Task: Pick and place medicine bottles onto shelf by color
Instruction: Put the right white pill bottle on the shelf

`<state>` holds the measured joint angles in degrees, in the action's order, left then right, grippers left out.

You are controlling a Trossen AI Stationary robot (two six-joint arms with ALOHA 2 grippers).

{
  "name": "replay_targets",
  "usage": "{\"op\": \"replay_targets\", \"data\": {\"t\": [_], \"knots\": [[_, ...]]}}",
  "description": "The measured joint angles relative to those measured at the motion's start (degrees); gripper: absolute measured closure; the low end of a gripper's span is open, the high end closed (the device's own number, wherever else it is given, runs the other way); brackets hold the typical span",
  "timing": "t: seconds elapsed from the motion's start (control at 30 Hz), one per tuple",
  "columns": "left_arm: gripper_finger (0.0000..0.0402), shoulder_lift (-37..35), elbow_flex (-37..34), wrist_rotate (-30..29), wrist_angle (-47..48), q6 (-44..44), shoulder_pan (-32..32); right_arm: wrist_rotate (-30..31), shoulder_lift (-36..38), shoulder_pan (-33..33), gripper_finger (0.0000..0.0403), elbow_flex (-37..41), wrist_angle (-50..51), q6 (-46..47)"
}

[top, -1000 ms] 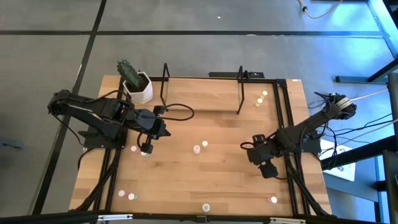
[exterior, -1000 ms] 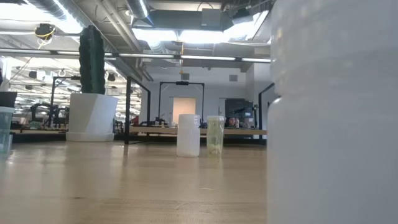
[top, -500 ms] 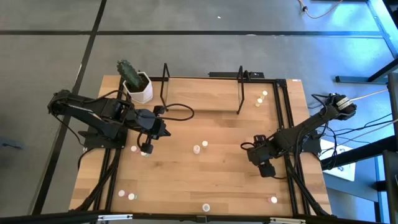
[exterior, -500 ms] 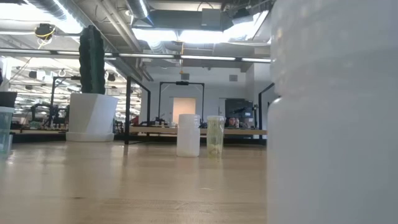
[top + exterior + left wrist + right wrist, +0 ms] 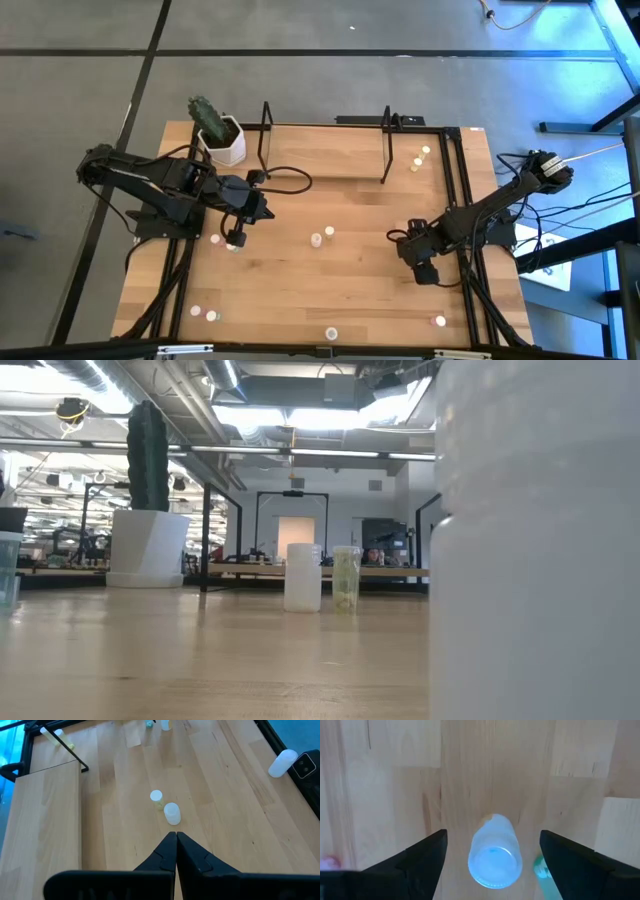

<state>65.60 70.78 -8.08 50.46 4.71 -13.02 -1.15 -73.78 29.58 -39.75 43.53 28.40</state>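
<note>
A light wooden tabletop (image 5: 350,270) stands on a grey floor (image 5: 300,80) crossed by dark seams. At table level, the room behind shows bright ceiling lights (image 5: 300,415), exposed pipes, and a pale doorway (image 5: 296,530) toward 12 o'clock.

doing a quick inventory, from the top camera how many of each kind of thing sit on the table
medicine bottles in plain sight: 10
shelf: 1
cactus pot: 1
total: 12
</note>
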Motion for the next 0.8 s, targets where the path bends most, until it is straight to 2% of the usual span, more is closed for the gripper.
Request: {"op": "replay_targets", "data": {"t": [0.2, 0.5, 0.8], "knots": [[0.0401, 0.00, 0.00, 0.00, 0.00, 0.00, 0.00, 0.03, 0.00, 0.00, 0.0092, 0.00, 0.11, -0.17], [0.0401, 0.00, 0.00, 0.00, 0.00, 0.00, 0.00, 0.09, 0.00, 0.00, 0.0156, -0.02, 2.15, -0.35], [0.0401, 0.00, 0.00, 0.00, 0.00, 0.00, 0.00, 1.65, 0.00, 0.00, 0.0197, -0.04, 2.10, -0.16]]}}
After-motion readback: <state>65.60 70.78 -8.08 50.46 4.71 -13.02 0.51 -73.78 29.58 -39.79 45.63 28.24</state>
